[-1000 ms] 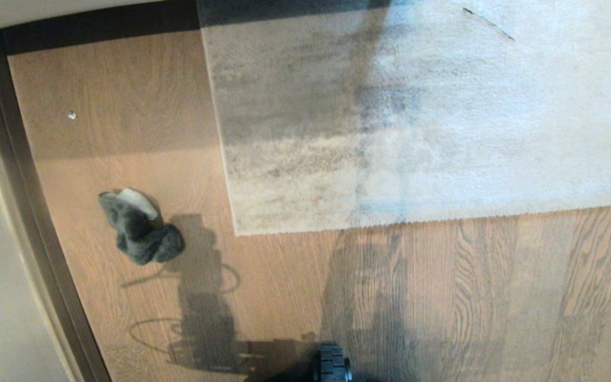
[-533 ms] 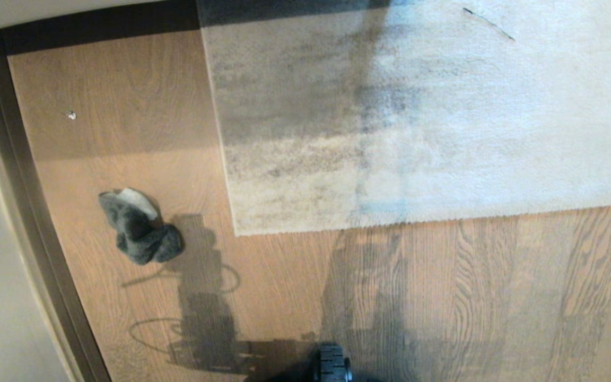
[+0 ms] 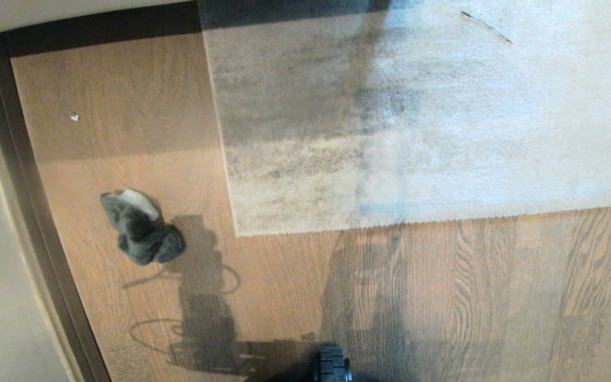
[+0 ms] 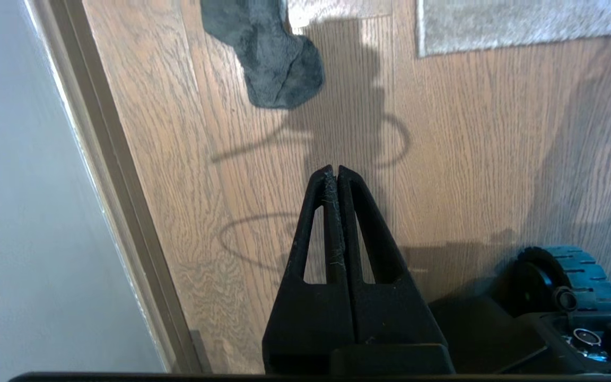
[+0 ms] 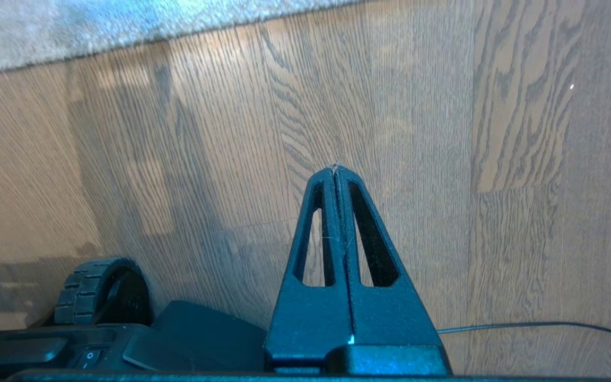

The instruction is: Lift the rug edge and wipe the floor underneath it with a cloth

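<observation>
Rug (image 3: 422, 116) cut off top and right; floor speck (image 3: 73, 116) unidentifiable.

Hard robot shadow across sunlit floor (image 3: 284, 276)

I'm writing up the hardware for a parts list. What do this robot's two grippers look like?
Both are alike: the left gripper and right gripper each have two matte black, tapering fingers forming a pointed triangle, each finger with a long slot cut through it, on a blocky black base. Pale fluff clings to the left gripper's inner edges. No markings show.
</observation>
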You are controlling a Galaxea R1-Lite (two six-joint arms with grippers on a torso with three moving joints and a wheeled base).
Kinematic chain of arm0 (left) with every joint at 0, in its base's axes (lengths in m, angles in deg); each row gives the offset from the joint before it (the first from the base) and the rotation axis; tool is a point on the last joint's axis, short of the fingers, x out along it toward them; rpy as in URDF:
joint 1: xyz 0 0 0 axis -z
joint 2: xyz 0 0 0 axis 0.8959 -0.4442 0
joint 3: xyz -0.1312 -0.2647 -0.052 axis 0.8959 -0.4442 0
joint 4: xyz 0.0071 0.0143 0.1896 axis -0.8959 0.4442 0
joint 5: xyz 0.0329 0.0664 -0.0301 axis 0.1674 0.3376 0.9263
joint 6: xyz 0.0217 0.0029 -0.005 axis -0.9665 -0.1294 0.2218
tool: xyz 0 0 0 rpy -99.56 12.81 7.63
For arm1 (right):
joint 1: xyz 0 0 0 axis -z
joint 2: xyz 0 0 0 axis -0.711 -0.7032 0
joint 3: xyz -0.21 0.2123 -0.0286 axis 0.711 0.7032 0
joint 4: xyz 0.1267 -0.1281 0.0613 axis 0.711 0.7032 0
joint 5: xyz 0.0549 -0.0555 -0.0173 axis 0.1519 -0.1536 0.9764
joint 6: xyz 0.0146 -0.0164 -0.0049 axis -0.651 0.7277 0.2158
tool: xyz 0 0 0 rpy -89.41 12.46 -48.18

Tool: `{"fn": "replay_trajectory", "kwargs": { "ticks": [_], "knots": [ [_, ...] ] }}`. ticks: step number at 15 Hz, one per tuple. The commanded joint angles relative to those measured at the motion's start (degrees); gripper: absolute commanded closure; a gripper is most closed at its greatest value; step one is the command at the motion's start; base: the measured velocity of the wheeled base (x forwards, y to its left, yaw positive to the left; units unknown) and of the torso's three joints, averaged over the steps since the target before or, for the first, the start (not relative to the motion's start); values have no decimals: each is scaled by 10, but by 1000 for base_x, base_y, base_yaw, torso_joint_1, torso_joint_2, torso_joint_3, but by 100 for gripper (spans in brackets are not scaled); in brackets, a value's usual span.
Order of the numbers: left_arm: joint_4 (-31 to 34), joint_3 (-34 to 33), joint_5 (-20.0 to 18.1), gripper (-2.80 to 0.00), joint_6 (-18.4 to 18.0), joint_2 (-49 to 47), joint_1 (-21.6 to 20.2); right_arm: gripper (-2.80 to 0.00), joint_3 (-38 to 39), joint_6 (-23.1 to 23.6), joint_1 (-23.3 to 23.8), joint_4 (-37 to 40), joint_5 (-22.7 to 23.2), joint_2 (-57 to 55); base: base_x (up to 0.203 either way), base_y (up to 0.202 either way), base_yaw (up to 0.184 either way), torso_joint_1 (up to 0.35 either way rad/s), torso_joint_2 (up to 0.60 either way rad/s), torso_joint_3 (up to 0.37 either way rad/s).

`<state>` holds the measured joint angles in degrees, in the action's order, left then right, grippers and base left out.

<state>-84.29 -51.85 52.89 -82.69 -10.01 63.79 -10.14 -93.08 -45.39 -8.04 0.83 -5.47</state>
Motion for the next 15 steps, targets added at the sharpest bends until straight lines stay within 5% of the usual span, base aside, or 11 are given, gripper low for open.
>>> {"fn": "replay_trajectory", "kwargs": {
  "ticks": [1, 15],
  "knots": [
    [0, 0, 0, 0, 0, 0, 0, 0, 0, 0, 0, 0, 0, -1, 0, 0, 0, 2, 2, 153],
    [0, 0, 0, 0, 3, 0, 0, 0, 0, 0, 0, 0, 0, -1, 0, 0, 0, 1, 2, 194]
  ]
}}
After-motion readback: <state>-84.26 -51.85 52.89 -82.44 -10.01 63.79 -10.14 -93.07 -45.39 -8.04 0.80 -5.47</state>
